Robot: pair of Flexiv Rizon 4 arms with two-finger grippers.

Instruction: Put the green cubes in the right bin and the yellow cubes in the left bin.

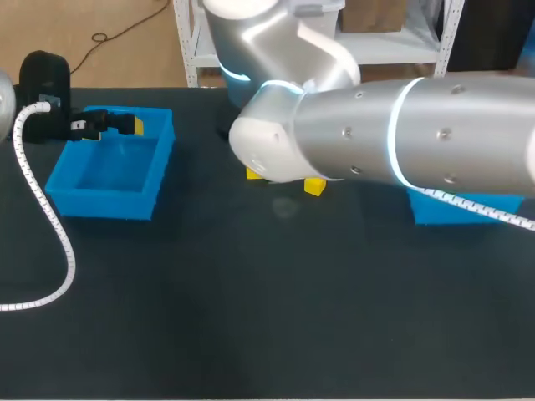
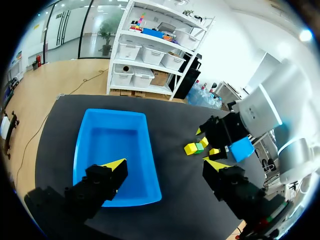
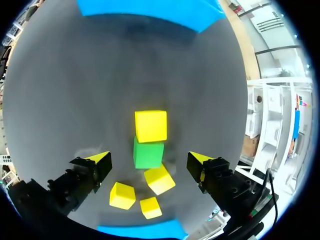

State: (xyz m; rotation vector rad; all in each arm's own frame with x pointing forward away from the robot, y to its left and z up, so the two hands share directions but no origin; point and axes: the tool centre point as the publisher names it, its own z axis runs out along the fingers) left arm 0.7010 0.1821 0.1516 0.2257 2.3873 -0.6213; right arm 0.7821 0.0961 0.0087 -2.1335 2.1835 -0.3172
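The left blue bin (image 1: 109, 171) (image 2: 117, 155) holds nothing that I can see. My left gripper (image 1: 117, 125) (image 2: 165, 163) hangs over its far end, open with nothing in it. On the mat between the bins lie one green cube (image 3: 148, 153) (image 2: 199, 147) and several yellow cubes (image 3: 150, 126) (image 2: 191, 148) (image 1: 315, 186), close together. My right gripper (image 3: 149, 158) hovers open above this cluster, the green cube showing between its fingers, untouched. In the head view the right arm's own body (image 1: 376, 134) hides that gripper and most cubes.
The right blue bin (image 1: 464, 209) (image 2: 242, 148) is mostly hidden behind my right arm. A white coiled cable (image 1: 50, 225) trails across the mat on the left. In the right wrist view, a blue bin wall (image 3: 150, 10) shows ahead of the gripper.
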